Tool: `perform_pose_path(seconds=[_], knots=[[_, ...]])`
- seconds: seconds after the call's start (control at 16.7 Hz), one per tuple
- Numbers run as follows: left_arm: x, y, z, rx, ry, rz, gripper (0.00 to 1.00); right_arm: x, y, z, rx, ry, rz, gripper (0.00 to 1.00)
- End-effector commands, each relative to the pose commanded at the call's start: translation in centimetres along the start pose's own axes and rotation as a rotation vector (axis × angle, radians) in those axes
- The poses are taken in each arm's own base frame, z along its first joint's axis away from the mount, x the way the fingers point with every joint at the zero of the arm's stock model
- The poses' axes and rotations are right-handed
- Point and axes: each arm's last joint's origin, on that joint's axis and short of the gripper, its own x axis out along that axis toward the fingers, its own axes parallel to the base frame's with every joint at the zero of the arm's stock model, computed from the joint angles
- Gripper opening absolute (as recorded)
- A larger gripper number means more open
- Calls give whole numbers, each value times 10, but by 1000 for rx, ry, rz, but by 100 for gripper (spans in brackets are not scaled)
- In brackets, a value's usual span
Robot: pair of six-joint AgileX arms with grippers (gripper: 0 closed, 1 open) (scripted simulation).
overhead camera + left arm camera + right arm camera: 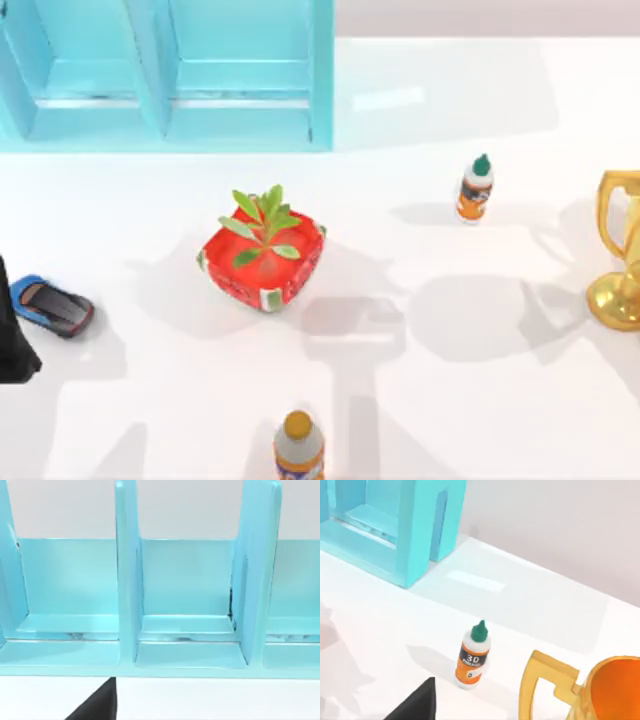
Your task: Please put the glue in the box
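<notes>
Currently, the glue (475,189) is being seen standing upright on the white table (450,400), right of centre and toward the far side, apart from everything around it. From the right wrist view the same glue (472,656) is being shown with its dark green pointed cap up and its orange label facing the camera, resting on bare tabletop between the box (395,525) and the gold trophy (580,690), touching neither.

The box (165,75), a light blue shelf unit with open compartments, is being seen along the far edge on the left half of the table; in the left wrist view its dividers (127,580) are being faced straight on.

A red planter (262,262) with a green plant is sitting near the middle. A blue toy car (52,306) is lying at the left edge, just beside a dark part of the left arm (12,340). An orange-capped bottle (298,447) is standing at the near edge, and the trophy (620,255) at the right edge.

Whether either arm's jaws are released or clenched cannot be told.
</notes>
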Motion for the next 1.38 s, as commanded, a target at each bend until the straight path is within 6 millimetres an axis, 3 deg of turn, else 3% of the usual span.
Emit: perform_pose_path(seconds=[0.12, 0.24, 0.36, 0.48, 0.72, 0.9, 1.14, 1.38], knots=[[0, 0, 0, 0, 0, 0, 100, 22, -1, 32, -96, 87, 136, 100], [0, 0, 0, 0, 0, 0, 100, 58, 0, 60, -193, 179, 282, 100], [0, 0, 0, 0, 0, 0, 100, 104, 2, 77, -283, 267, 430, 100], [0, 0, 0, 0, 0, 0, 100, 156, 3, 82, -358, 339, 575, 100], [0, 0, 0, 0, 0, 0, 100, 253, -9, 53, -445, 415, 827, 100], [0, 0, 0, 0, 0, 0, 100, 300, -38, 20, -469, 395, 950, 100], [0, 0, 0, 0, 0, 0, 100, 323, -90, -24, -457, 326, 1031, 100], [0, 0, 0, 0, 0, 0, 100, 318, -128, -58, -403, 283, 1063, 100]])
